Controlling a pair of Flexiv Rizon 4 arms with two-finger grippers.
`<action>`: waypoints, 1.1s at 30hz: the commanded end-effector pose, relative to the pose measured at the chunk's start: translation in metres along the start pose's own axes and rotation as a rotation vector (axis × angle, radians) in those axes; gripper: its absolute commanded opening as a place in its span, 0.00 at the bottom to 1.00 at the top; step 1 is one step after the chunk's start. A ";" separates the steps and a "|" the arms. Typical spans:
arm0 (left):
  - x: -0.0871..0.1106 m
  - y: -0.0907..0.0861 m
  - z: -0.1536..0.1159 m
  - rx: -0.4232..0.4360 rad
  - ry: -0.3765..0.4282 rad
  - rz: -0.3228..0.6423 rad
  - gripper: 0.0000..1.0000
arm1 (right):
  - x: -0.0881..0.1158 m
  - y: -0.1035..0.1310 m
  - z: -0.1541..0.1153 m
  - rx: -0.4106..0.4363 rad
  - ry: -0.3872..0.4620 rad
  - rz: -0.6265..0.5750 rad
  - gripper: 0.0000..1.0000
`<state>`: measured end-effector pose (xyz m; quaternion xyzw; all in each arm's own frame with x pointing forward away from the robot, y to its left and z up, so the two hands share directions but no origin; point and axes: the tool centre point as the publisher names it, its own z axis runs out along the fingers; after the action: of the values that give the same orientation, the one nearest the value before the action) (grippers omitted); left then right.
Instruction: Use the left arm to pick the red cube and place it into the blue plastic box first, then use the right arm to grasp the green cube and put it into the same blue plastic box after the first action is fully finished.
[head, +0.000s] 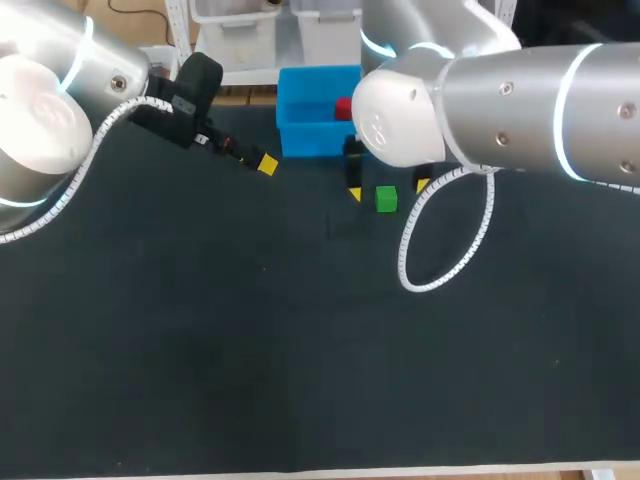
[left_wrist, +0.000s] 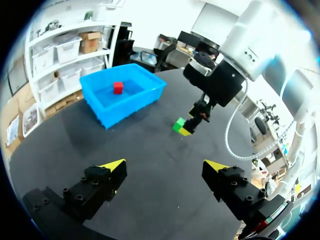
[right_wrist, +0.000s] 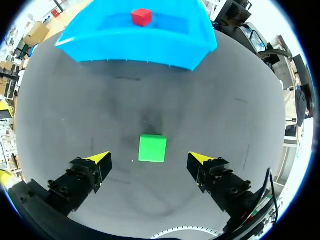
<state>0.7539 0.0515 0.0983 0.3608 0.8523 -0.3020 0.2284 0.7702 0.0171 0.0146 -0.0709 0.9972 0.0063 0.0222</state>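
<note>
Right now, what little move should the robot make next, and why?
Probably lower the right arm's jaws around the green cube and close them. The red cube already lies in the blue box, so the first step looks done. The green cube sits on the table, centred between the open right jaws and touching neither.

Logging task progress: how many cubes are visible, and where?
2. The red cube lies in the blue box; the green cube sits on the table between the open fingers of the right hand. None looks hidden.
</note>
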 end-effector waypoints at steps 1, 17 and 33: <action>0.001 0.001 0.000 0.003 -0.006 0.003 1.00 | 0.000 -0.003 0.007 -0.002 -0.010 0.000 1.00; 0.001 0.001 0.000 0.003 -0.006 0.003 1.00 | -0.012 0.005 0.021 -0.009 -0.005 -0.019 1.00; 0.001 0.001 0.000 0.003 -0.006 0.003 1.00 | -0.008 0.004 0.034 -0.005 0.019 0.001 0.00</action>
<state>0.7539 0.0515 0.0983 0.3608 0.8523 -0.3020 0.2285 0.7782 0.0217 -0.0177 -0.0709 0.9973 0.0094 0.0137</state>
